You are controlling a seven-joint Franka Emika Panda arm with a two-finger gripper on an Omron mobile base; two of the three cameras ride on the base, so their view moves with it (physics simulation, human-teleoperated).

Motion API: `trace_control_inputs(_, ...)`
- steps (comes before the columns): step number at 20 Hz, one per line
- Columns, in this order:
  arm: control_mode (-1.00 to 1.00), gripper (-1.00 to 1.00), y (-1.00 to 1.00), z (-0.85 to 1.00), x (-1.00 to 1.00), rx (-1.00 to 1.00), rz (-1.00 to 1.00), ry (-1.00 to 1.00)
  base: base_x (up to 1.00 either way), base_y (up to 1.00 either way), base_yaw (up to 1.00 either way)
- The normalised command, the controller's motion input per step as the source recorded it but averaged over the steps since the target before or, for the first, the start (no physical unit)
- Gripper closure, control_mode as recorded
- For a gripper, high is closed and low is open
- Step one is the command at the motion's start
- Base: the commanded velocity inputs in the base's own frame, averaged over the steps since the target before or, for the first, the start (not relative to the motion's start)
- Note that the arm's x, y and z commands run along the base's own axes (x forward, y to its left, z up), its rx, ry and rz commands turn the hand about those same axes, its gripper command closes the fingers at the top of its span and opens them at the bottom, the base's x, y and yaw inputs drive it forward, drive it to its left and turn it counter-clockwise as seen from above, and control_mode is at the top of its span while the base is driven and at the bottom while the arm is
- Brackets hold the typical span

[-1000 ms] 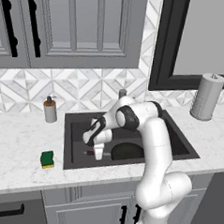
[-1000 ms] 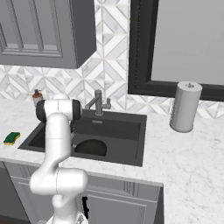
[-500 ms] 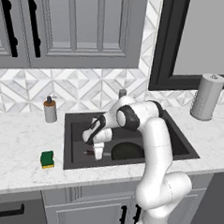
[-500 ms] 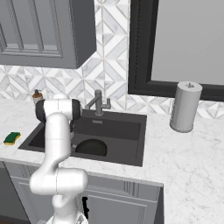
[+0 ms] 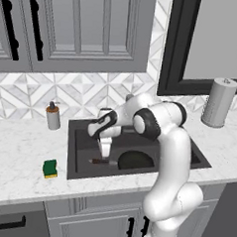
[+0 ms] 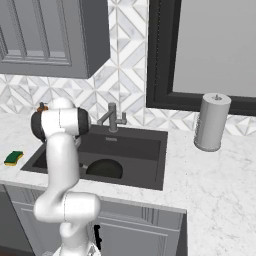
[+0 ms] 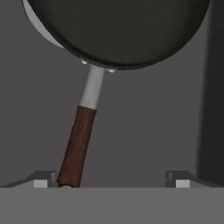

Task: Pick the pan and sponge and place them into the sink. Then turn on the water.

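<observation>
Pan (image 7: 118,30) in sink (image 5: 82,138), pincer (image 7: 111,180) wide apart; no writing legible

I am working in a home kitchen. Grey panelled cabinets (image 5: 76,28) hang above a tiled backsplash (image 5: 92,94), and a white marble surface (image 5: 19,154) holds a dark sink (image 6: 150,150) with a metal faucet (image 6: 112,117). A paper towel roll (image 6: 211,122) and a soap bottle (image 5: 53,116) stand nearby.

One pan (image 7: 122,30), one sponge (image 5: 50,168), one sink (image 5: 83,155), one faucet (image 6: 111,117), one soap dispenser (image 5: 53,116), one paper towel roll (image 6: 210,122), all on one worktop (image 5: 19,154).
</observation>
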Motion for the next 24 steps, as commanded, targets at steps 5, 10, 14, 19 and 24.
trace_control_inputs(5,-1.00,-1.00,0.00,0.98,-0.32,0.00,0.35,0.00,0.00,0.00,0.00)
trace_control_inputs(10,-1.00,-1.00,0.10,0.75,-0.25,-0.02,0.70,0.00,0.00,0.00,0.00)
trace_control_inputs(14,-1.00,-1.00,0.10,0.49,-0.29,-0.04,0.76,0.00,0.00,0.00,0.00)
trace_control_inputs(19,-1.00,-1.00,0.01,0.29,-0.35,0.00,0.64,0.00,0.00,0.00,0.00)
trace_control_inputs(24,-1.00,-1.00,0.01,0.19,-0.26,0.12,0.36,-0.01,0.00,0.00,0.00)
